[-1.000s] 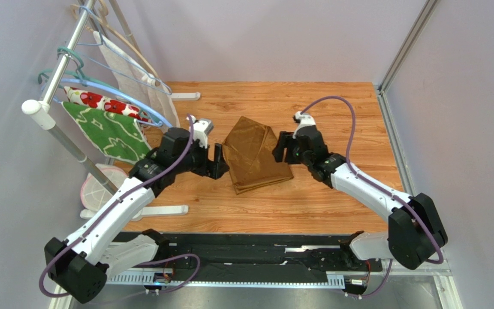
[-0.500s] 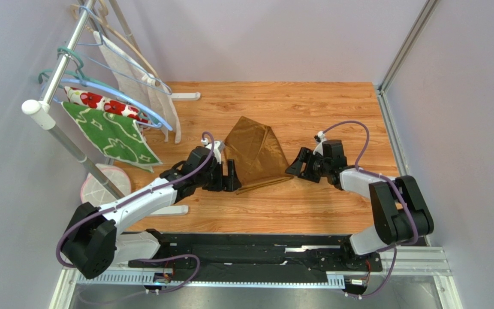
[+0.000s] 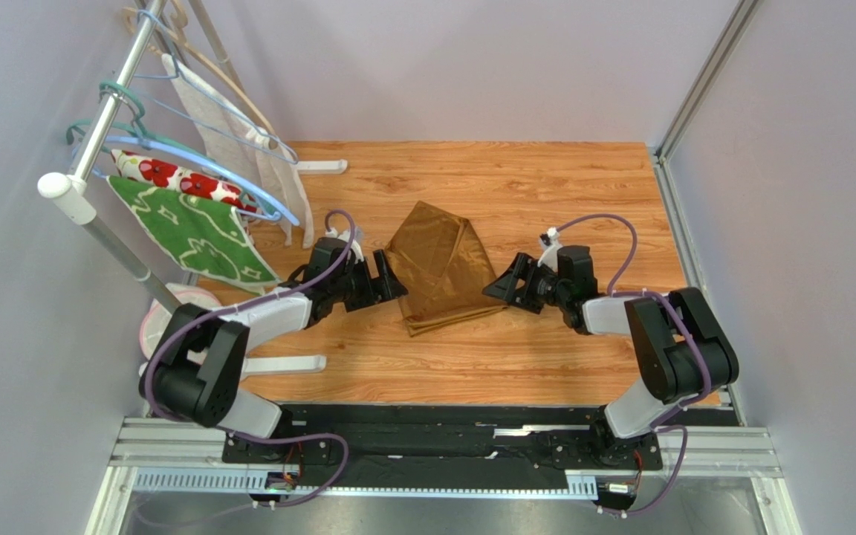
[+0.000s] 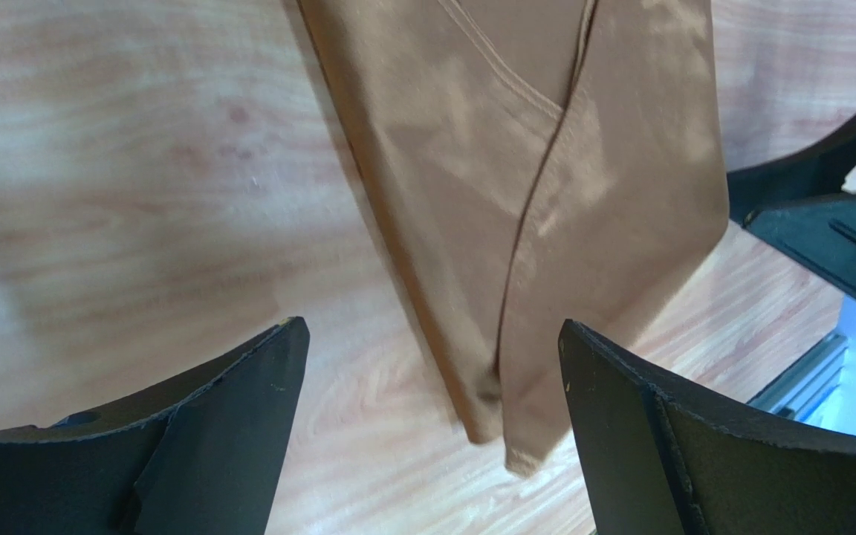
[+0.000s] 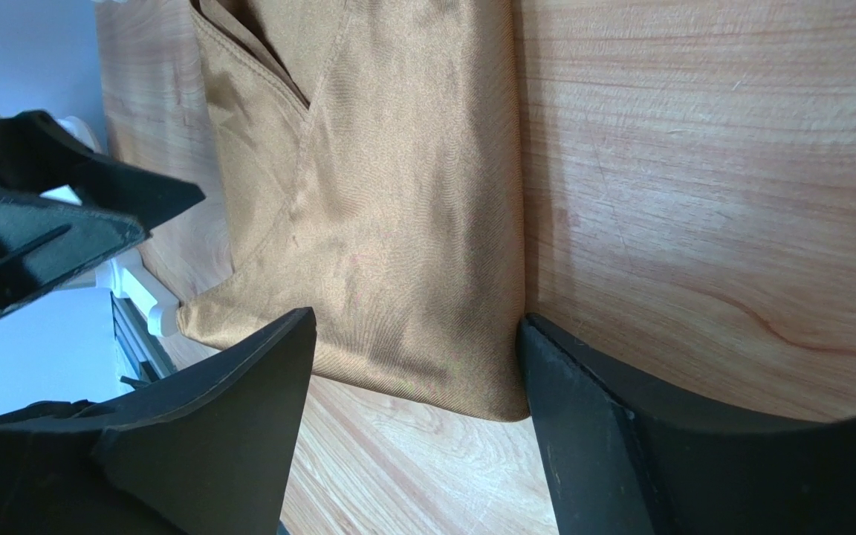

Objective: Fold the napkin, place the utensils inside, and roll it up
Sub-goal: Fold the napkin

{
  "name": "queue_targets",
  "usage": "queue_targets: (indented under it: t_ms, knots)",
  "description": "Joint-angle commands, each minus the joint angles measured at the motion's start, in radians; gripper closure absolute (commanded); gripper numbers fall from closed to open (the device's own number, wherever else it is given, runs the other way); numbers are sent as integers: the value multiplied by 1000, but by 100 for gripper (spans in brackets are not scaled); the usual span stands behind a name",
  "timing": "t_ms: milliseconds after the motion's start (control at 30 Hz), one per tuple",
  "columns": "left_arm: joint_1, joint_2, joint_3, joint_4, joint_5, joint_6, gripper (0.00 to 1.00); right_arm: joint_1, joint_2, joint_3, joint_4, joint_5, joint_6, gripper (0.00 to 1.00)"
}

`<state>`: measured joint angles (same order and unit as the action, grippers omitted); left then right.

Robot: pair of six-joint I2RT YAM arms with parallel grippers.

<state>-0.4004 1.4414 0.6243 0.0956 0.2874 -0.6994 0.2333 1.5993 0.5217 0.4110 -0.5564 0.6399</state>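
Wood-grain surface (image 3: 511, 178), enclosed by pale walls at the far side and on both flanks. Carries, at far left, a metal drying rack (image 3: 111, 112) hung with hangers and cloths.

Mounted at the near edge: left arm (image 3: 276, 312) and right arm (image 3: 611, 312), both bent low and pointing inward toward the centre.

Lying flat at mid-surface between the two arms: napkin (image 3: 440, 268), golden-brown with a slight sheen, folded, narrower at the far end and broader at the near end, with stacked edges showing along the near side.

Left jaws: spread wide, gripping nothing, just beside the napkin's left edge. Left wrist view: napkin (image 4: 533, 167) ahead of the two dark fingers (image 4: 209, 446), one corner of it toward the gap between them.

Right jaws: likewise spread wide and empty, just beside the napkin's right near corner. Right wrist view: napkin (image 5: 399, 201) ahead, one straight edge running toward the right-hand finger (image 5: 667, 446).

On the rack: green leaf-patterned cloth (image 3: 193, 229) and, just above it, white cloth with red flowers (image 3: 165, 175).
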Motion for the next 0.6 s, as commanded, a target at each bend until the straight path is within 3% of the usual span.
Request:
queue_targets:
  t_ms: [0, 300, 467, 567]
  knots:
    - [25, 83, 60, 151, 101, 3, 8, 32, 13, -17, -103, 53, -31, 26]
    - [26, 100, 163, 50, 65, 84, 9, 130, -81, -86, -124, 61, -20, 33]
    - [26, 5, 164, -60, -11, 121, 7, 187, -143, -109, -155, 82, -9, 34]
    - [26, -71, 134, -127, -54, 136, 7, 199, -222, -130, -201, 111, -3, 30]
